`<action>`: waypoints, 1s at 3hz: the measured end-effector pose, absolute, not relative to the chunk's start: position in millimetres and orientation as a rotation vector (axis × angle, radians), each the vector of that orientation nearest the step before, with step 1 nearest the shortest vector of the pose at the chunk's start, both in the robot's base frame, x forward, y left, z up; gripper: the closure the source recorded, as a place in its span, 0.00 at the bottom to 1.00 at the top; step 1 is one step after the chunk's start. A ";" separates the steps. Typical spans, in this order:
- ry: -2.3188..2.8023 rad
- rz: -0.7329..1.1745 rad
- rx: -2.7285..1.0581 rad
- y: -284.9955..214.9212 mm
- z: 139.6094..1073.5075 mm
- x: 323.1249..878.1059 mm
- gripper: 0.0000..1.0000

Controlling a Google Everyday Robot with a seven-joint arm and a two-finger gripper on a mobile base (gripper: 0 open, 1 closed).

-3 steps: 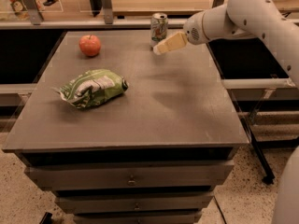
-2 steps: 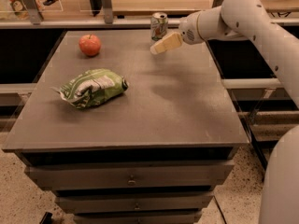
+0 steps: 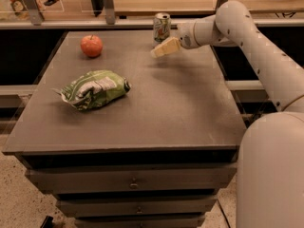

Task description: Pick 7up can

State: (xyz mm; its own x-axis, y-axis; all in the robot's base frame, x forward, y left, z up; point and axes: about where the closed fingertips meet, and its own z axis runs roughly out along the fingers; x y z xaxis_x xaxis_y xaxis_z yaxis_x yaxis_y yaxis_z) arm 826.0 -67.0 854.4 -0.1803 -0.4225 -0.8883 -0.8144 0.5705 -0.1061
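The 7up can (image 3: 161,27) stands upright near the far edge of the dark table (image 3: 142,113), silvery with green and red marks. My gripper (image 3: 160,50) hangs just in front of and slightly below the can, its cream fingers (image 3: 166,47) pointing left and down, a little above the tabletop. It holds nothing. The white arm reaches in from the right.
A red apple (image 3: 91,45) sits at the far left of the table. A green-and-white chip bag (image 3: 92,89) lies left of centre. A wooden shelf with metal posts (image 3: 109,4) runs behind the table. Drawers (image 3: 133,182) are below the front edge.
The gripper has shifted slightly left and nearer to the can. The can, apple and bag have not moved.
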 end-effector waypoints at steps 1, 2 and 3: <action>1.858 0.500 -0.941 -86.4 832.9 845.0 0.00; 1.877 0.527 -0.880 -98.8 821.3 856.7 0.00; 1.822 0.554 -0.858 -97.7 837.9 861.3 0.00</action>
State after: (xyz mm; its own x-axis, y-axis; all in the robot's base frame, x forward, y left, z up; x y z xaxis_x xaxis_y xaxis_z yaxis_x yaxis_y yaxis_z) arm 861.3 -97.7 837.9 -0.2427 -0.3052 -0.9209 -0.7660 0.6427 -0.0111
